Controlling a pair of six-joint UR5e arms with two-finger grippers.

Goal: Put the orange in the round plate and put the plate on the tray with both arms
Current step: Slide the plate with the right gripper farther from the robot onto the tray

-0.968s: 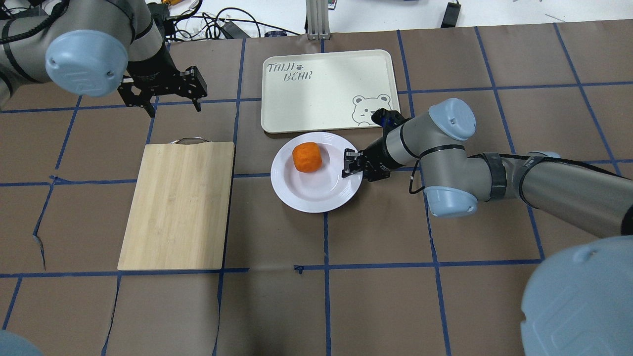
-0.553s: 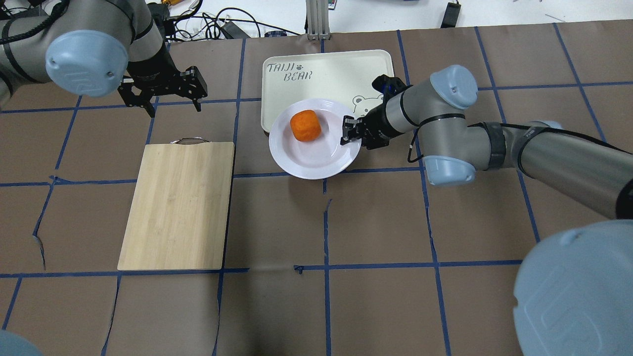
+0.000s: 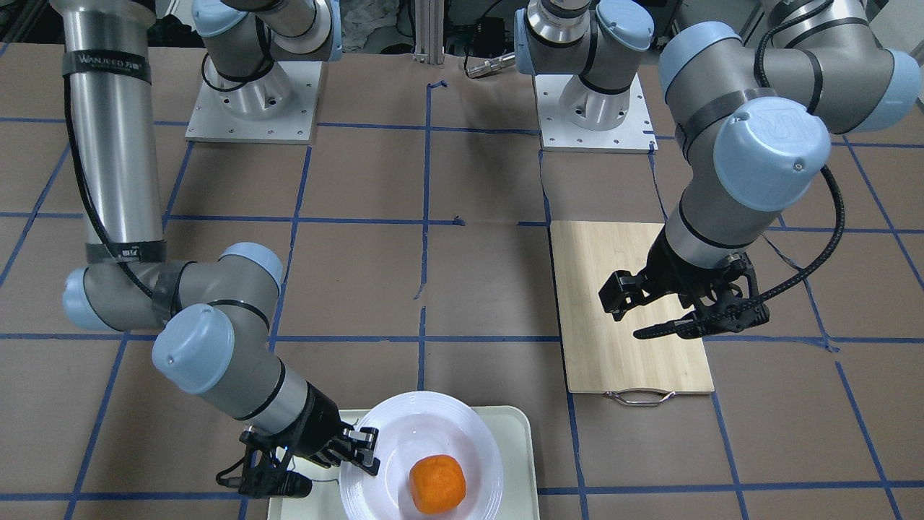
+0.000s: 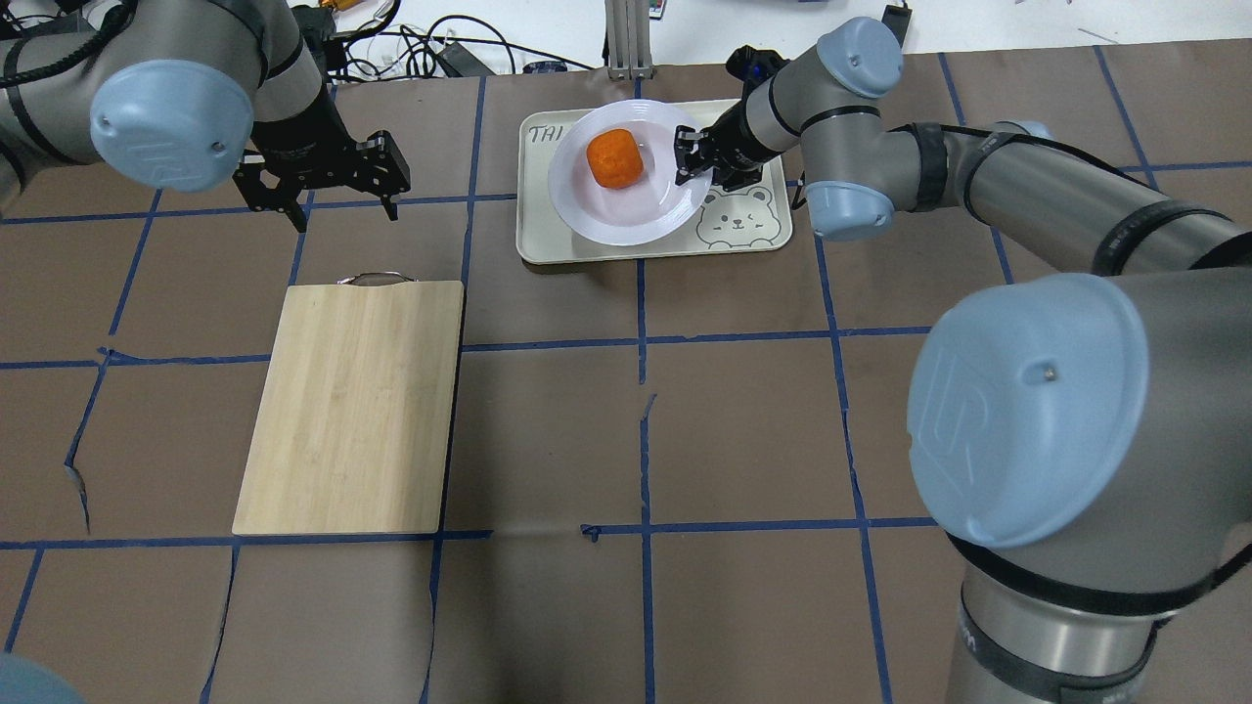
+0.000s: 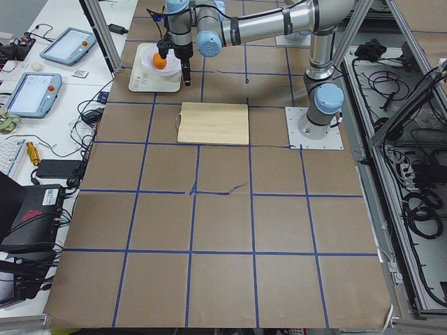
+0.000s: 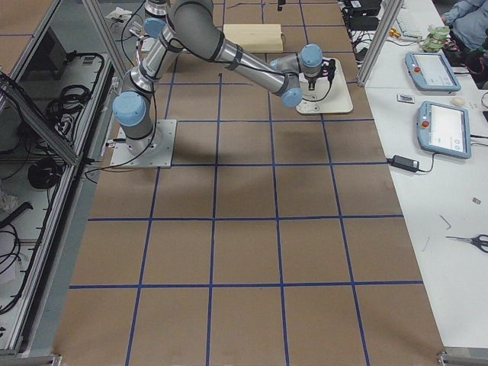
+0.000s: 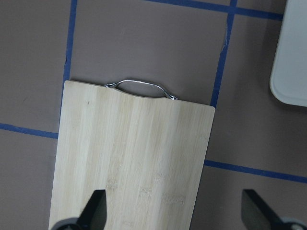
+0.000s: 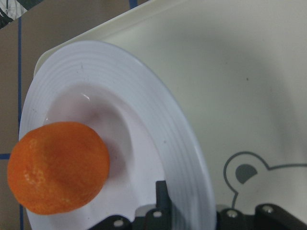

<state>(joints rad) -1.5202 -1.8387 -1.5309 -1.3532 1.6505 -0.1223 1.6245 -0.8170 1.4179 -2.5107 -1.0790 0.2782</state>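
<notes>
While the right gripper (image 4: 682, 156) pinches the rim of the round plate (image 4: 626, 210), the plate carries the orange (image 4: 615, 157) in its well and lies over the far part of the tray (image 4: 587, 252). Whether it rests there or hangs just above cannot be told.

Step in hand, as judged: setting the plate down. The next move calls for a level descent, then release and a sideways withdrawal.

The left gripper (image 4: 342, 210) hovers spread and empty over the handle end of the cutting board (image 4: 352, 406).

A second ago the plate was on the table, just short of the tray. The left arm is unchanged.
</notes>
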